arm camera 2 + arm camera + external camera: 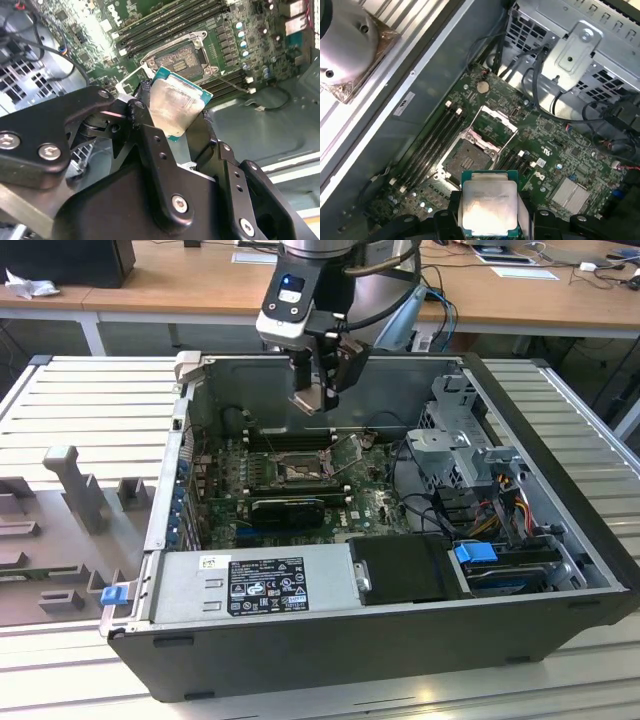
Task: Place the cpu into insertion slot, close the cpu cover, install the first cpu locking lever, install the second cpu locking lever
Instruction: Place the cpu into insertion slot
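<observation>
Open computer case [300, 645] with grey power supply [250, 582] on slatted table [95, 405].

Silver-beige cpu [488, 207], green circuit board [555, 150], black gripper [175, 107]

Between the cpu [487, 210] clamped in the gripper [312, 400] and the insertion slot [467, 159] below the jaws, open room is noted. Beyond the slot the cpu cover [499, 117] stands raised. Memory slots [432, 145] flank one side; cables [540, 85] and a drive cage [580, 45] crowd the other.
</observation>
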Robot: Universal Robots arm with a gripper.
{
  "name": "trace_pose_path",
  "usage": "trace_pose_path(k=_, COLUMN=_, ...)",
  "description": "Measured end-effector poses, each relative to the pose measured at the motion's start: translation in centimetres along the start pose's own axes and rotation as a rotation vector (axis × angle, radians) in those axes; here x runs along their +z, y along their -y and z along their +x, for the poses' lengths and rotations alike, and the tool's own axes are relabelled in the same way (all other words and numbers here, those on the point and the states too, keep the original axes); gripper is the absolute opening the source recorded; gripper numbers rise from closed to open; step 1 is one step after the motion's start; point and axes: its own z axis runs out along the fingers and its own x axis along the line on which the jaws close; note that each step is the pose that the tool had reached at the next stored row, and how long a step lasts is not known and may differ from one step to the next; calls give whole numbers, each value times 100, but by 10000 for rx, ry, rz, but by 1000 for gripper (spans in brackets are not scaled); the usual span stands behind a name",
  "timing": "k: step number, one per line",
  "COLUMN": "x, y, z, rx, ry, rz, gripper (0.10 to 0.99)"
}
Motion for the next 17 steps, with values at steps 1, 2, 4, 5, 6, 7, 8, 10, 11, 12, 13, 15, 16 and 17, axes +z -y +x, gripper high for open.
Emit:
trace_pose_path(k=1, x=4, y=0, z=0, rx=252, ry=22, rz=-5, gripper=525)
trace_pose_path(k=2, x=10, y=1, z=0, rx=651, ry=58, rz=-12, gripper=525)
trace_pose_path(k=4, x=16, y=1, z=0, rx=1029, ry=91, rz=-20, gripper=525)
trace_pose_path(k=5, x=20, y=2, z=0, rx=1272, ry=112, rz=-25, gripper=525)
trace_pose_path(k=6, x=23, y=2, z=0, rx=1410, ry=125, rz=-27, gripper=525)
trace_pose_path(k=7, x=25, y=2, z=-1, rx=1577, ry=140, rz=-30, gripper=525)
trace_pose_path(k=8, x=30, y=3, z=-1, rx=1814, ry=160, rz=-35, gripper=525)
trace_pose_path(k=10, x=35, y=3, z=-1, rx=2141, ry=189, rz=-41, gripper=525)
trace_pose_path(k=11, x=38, y=3, z=-1, rx=2298, ry=203, rz=-44, gripper=525)
trace_pose_path(k=12, x=41, y=4, z=-1, rx=2467, ry=218, rz=-48, gripper=525)
trace_pose_path(k=13, x=43, y=4, z=-1, rx=2613, ry=231, rz=-51, gripper=525)
trace_pose_path(k=15, x=50, y=4, z=-1, rx=2956, ry=262, rz=-56, gripper=525)
trace_pose_path(k=16, x=53, y=5, z=-1, rx=3104, ry=274, rz=-59, gripper=525)
trace_pose_path(k=17, x=58, y=5, z=-1, rx=3326, ry=293, rz=-63, gripper=525)
